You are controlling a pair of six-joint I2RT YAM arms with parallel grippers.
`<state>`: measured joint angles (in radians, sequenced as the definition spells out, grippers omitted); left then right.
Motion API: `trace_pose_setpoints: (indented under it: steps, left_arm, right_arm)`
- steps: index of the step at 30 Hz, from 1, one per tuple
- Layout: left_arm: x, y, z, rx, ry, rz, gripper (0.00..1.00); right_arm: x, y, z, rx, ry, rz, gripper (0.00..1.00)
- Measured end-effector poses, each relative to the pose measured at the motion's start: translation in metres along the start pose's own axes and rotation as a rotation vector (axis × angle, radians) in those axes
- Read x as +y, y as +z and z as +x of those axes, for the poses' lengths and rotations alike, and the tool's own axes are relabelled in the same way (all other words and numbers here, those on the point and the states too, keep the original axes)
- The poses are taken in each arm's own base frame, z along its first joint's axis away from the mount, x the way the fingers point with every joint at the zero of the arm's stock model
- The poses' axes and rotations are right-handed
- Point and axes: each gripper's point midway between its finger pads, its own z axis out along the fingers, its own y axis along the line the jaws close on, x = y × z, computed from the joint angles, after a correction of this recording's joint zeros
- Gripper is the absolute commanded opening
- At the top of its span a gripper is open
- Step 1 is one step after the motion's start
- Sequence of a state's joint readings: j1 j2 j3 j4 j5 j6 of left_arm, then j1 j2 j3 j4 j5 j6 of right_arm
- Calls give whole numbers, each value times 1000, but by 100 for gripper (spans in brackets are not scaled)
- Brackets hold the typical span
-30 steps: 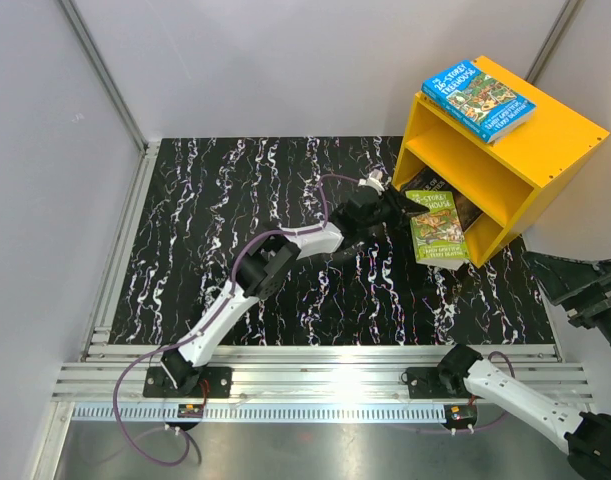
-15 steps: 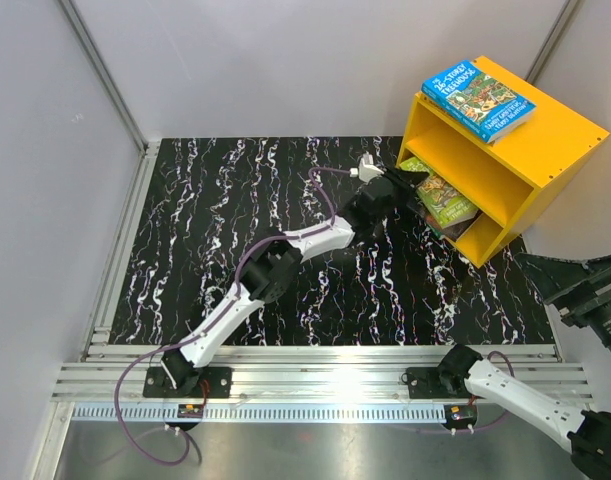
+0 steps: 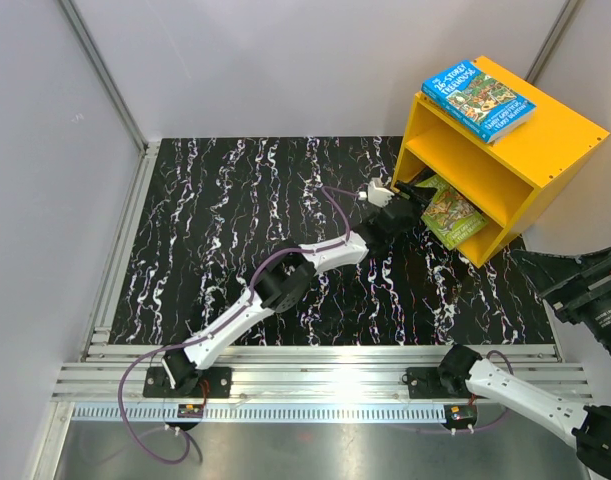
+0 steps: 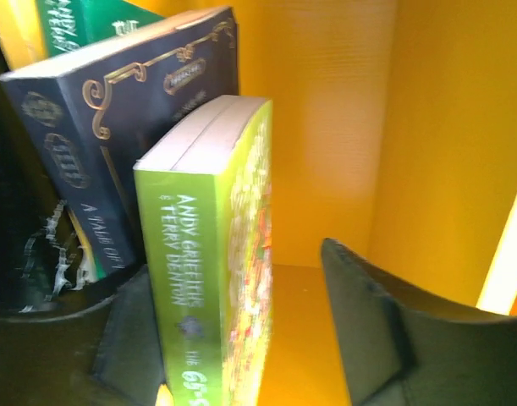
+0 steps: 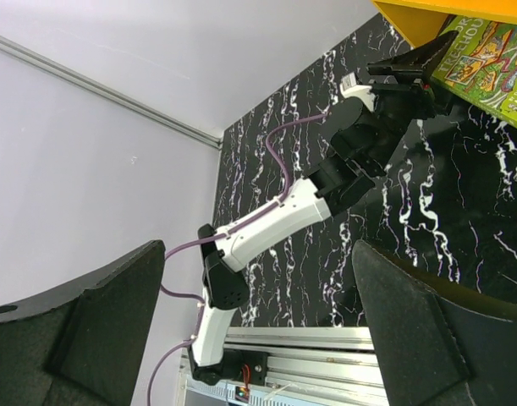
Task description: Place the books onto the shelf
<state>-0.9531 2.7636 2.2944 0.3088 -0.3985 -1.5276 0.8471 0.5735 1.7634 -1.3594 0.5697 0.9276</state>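
- You are at the placing step. The green book (image 4: pixel 216 279) stands in the lower compartment of the shelf (image 3: pixel 545 130), leaning on a dark book (image 4: pixel 114 144) with another green cover behind that.
- The left gripper (image 3: pixel 413 197) has its jaws apart around the green book. Yellow shows between one side of the cover and the finger, so nothing is clamped.
- Next, by my reading, you must draw straight back out of the opening. Brush the spine and the book may tip forward.
- The left arm is stretched long and low over the table (image 3: pixel 235 200), with its wrist at the shelf mouth.
- The right gripper (image 5: pixel 258 338) is spread wide and empty, its arm parked near right.
- A blue book (image 3: pixel 477 98) lies flat on the shelf top.
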Motion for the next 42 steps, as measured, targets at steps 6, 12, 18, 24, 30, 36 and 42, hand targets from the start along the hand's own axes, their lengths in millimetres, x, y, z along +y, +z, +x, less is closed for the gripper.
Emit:
trace_pose_setpoints:
  steps: [6, 12, 18, 24, 30, 36, 42]
  left_arm:
    - [-11, 0, -1, -4, -20, 19, 99]
    - [-8, -14, -8, 6, 19, -85, 99]
    - [6, -28, -26, 0, 74, -209, 99]
    - [21, -26, -44, 18, 126, -277, 99]
    - [17, -24, -50, 21, 131, -280, 84]
    - [16, -26, -44, 33, 114, -280, 47]
    - [7, -26, -34, 42, 75, -259, 20]
  right_arm:
    - [-5, -5, -1, -1, 41, -18, 100]
    - [-6, -3, 1, 10, 47, -19, 100]
    - [-8, 1, 7, 25, 34, -8, 100]
    - [-10, 5, 12, 36, 27, 5, 100]
    - [-12, 9, 17, 47, 23, 17, 100]
    - [-16, 14, 24, 61, 17, 37, 100]
    - [-16, 14, 24, 60, 33, 39, 100]
